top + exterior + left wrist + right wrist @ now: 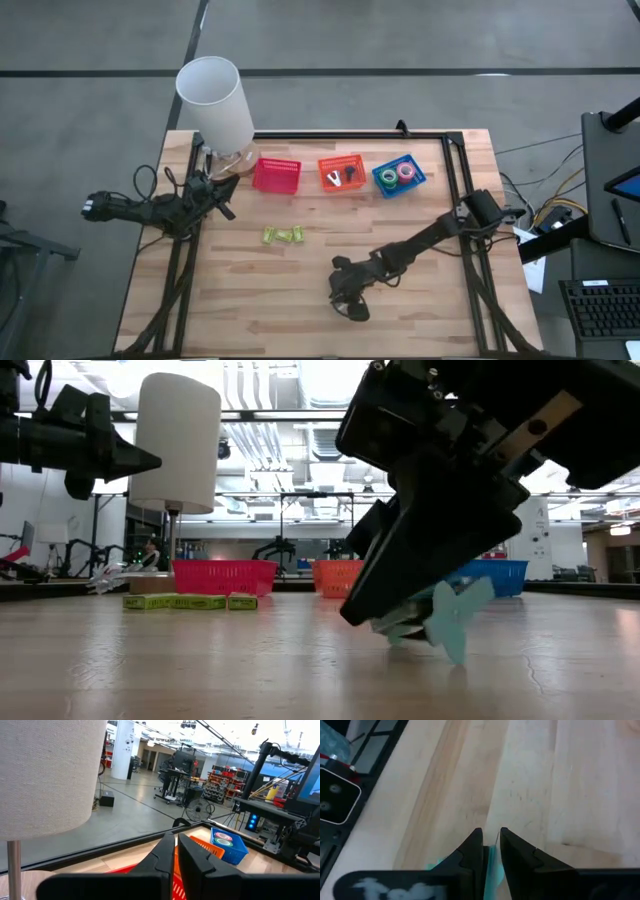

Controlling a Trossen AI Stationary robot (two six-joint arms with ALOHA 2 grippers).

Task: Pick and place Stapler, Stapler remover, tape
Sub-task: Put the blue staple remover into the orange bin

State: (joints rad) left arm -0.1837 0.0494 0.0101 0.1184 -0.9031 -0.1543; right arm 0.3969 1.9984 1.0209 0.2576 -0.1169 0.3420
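Note:
My right gripper hangs low over the table's near middle, shut on a teal stapler remover. My left gripper waits shut, raised above the table's far left beside the lamp. The blue basket holds a green tape roll and a pink one, which also show in the left wrist view. No blue or red roll shows. The orange basket holds a white V-shaped item and a small dark one. I make out no stapler. My right gripper pinches the teal stapler remover between its two fingers. They slant down at it from above. A winged part sticks out below the fingers. Its lowest tip is at the tabletop; whether it touches, I cannot tell.
Pink, orange and blue baskets stand in a row along the far edge. A white-shaded lamp stands at the far left corner. Flat green-yellow boxes lie left of the table's middle. A black frame borders the table.

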